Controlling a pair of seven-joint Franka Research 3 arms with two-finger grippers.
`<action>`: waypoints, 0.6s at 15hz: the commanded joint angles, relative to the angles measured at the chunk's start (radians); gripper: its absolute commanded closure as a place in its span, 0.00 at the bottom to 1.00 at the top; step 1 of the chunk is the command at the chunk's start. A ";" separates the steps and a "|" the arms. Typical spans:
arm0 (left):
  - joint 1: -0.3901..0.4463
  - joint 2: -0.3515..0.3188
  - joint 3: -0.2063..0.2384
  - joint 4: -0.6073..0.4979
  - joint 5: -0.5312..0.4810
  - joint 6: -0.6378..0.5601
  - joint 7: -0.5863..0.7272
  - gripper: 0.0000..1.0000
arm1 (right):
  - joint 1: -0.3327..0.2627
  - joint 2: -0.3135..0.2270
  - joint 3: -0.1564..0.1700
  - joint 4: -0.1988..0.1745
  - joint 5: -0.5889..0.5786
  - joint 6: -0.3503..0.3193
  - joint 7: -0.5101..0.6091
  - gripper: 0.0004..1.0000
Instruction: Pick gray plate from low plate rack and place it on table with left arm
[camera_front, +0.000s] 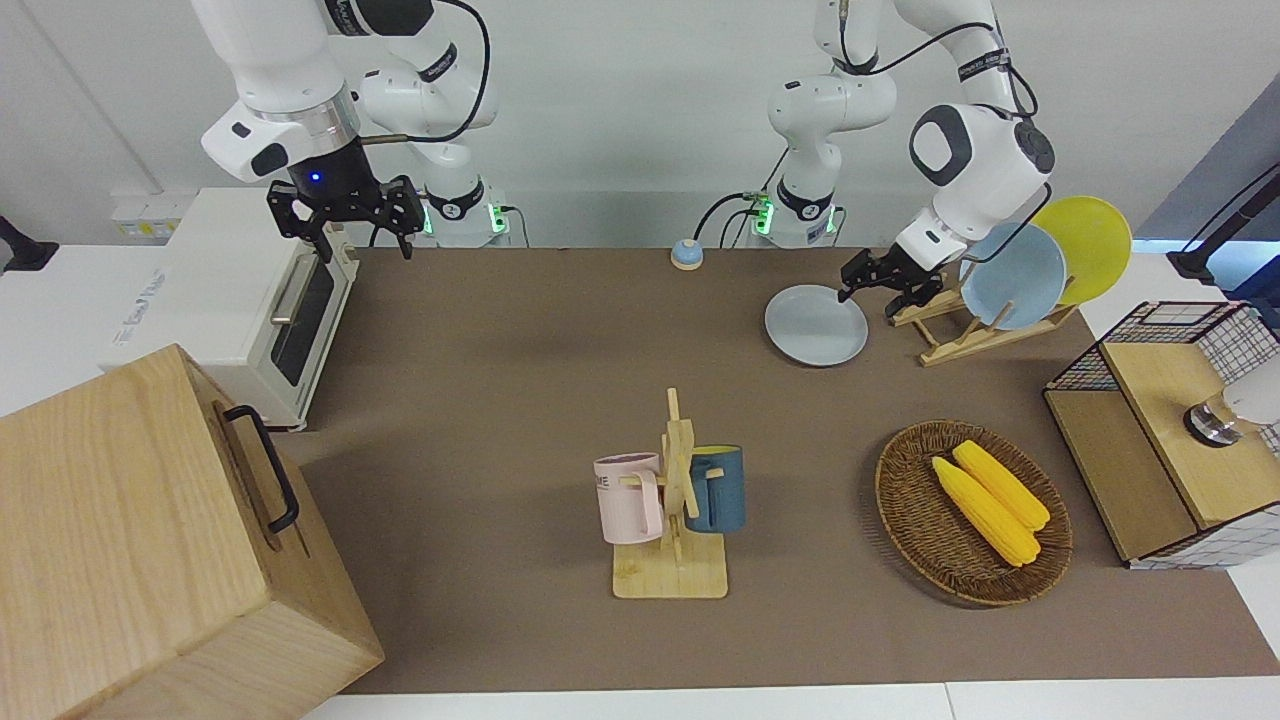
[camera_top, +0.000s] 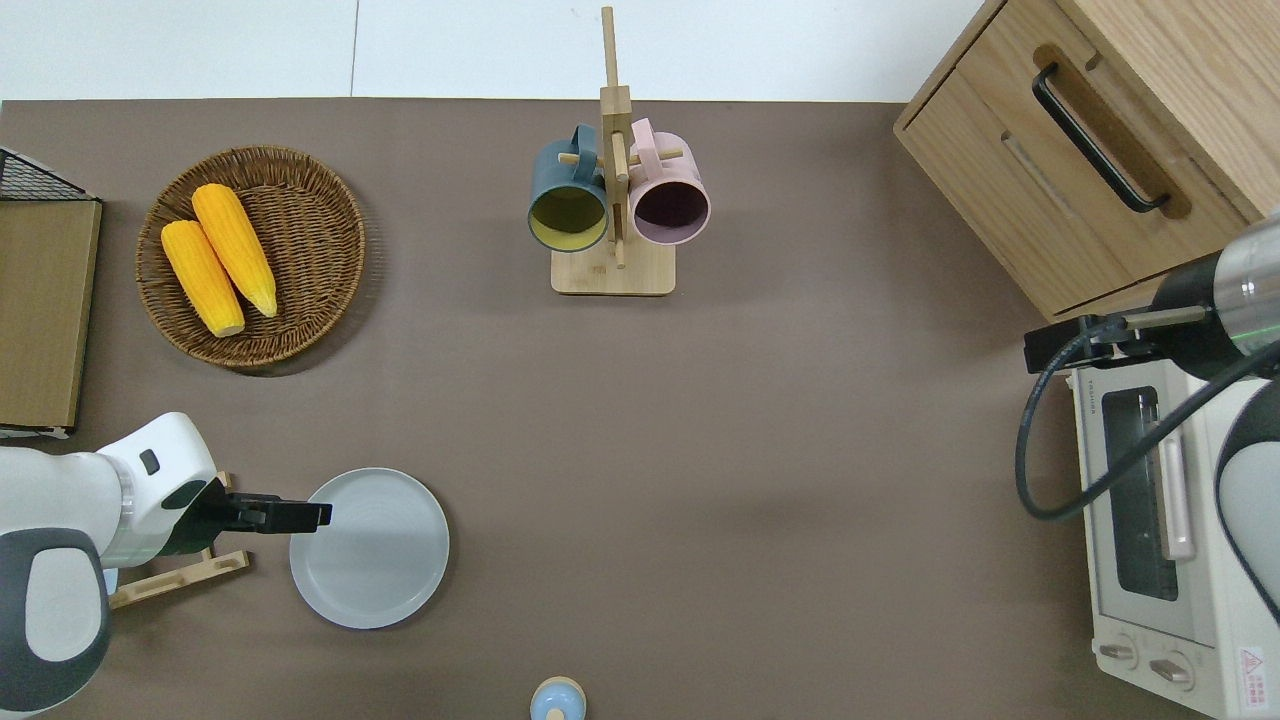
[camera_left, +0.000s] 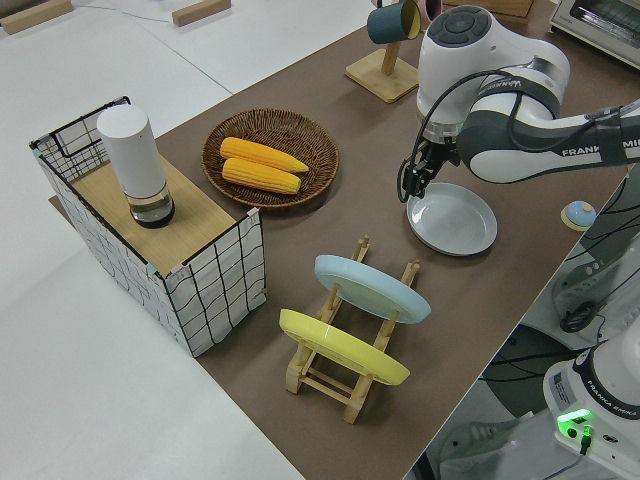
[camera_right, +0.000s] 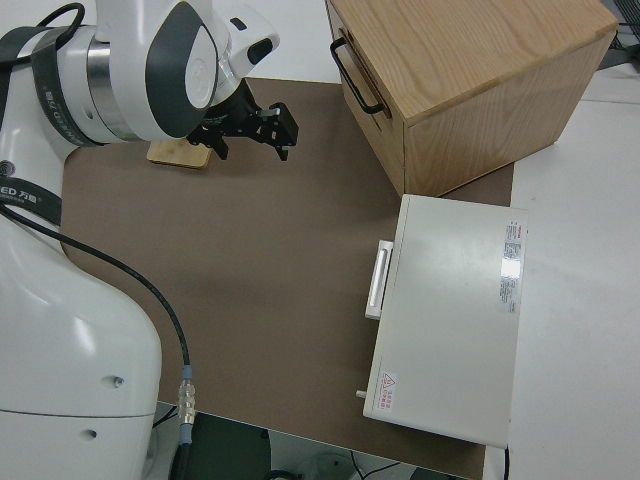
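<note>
The gray plate (camera_top: 369, 548) lies flat on the worktop (camera_top: 700, 450) just beside the low plate rack (camera_top: 180, 577), and the left claw (camera_top: 310, 516) sits at its rack-side rim, fingers open.

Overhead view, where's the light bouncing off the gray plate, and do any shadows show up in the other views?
Overhead view: a soft pale sheen crosses the middle of the gray plate, no hard glare. Front view: the wicker basket casts a dark crescent shadow on the table. Right side view: broad, soft-edged arm shadows dim the mat.
</note>
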 joint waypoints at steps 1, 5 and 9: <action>-0.002 -0.085 -0.007 0.047 0.068 -0.071 -0.045 0.00 | -0.022 0.009 0.021 0.021 -0.003 -0.016 0.013 0.02; -0.007 -0.080 -0.010 0.251 0.175 -0.301 -0.194 0.00 | -0.022 0.009 0.021 0.021 -0.003 -0.016 0.013 0.02; -0.007 -0.083 -0.037 0.379 0.211 -0.430 -0.243 0.00 | -0.022 0.009 0.021 0.020 -0.003 -0.016 0.013 0.02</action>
